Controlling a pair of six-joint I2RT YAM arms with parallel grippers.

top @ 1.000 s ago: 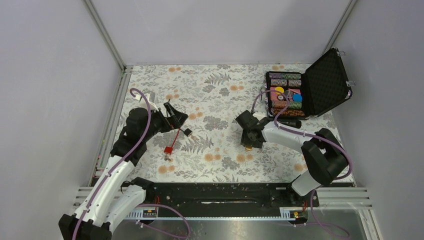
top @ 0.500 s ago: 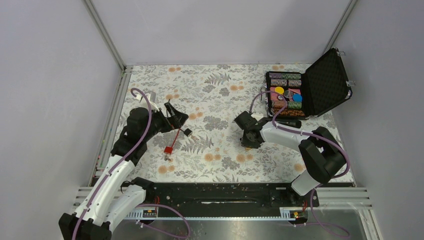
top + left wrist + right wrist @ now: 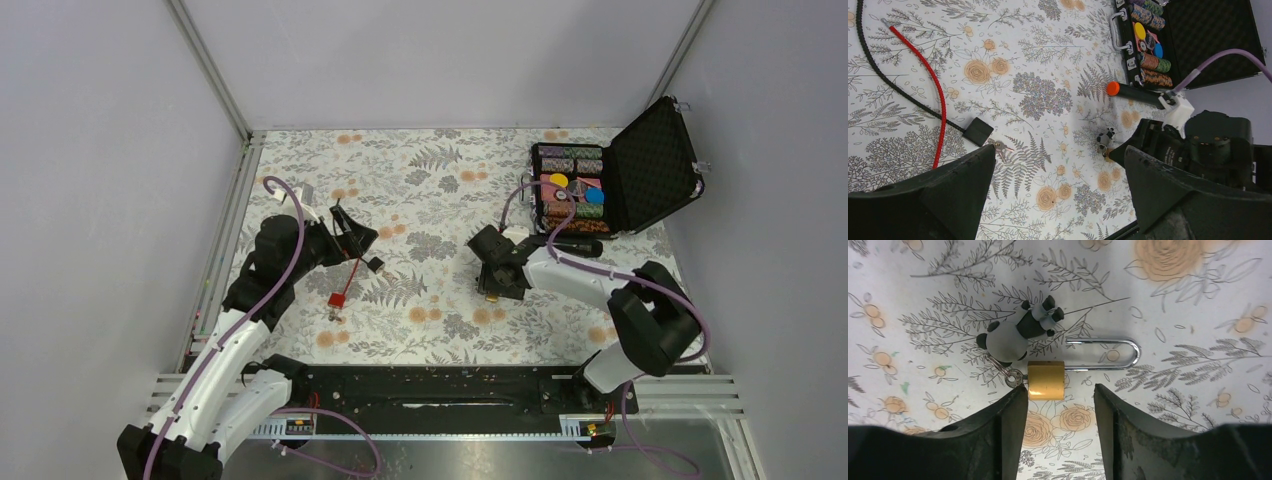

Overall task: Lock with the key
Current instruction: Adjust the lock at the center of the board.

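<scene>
One brass padlock [image 3: 1046, 380] with one key [image 3: 1013, 378] lies before the half-open, empty right hand [image 3: 1059, 392]; left hand [image 3: 1059, 149] gapes empty.

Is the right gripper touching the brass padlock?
Cannot tell. Right wrist view: cloth shows between the brass padlock and one finger; the other finger meets its edge, contact unclear.

One padlock [image 3: 1046, 380], one panda [image 3: 1013, 335], one red cable [image 3: 930, 72], one black cable [image 3: 878, 70], one case [image 3: 655, 165], one black tube and two key sets [image 3: 1000, 146] are lying here.
</scene>
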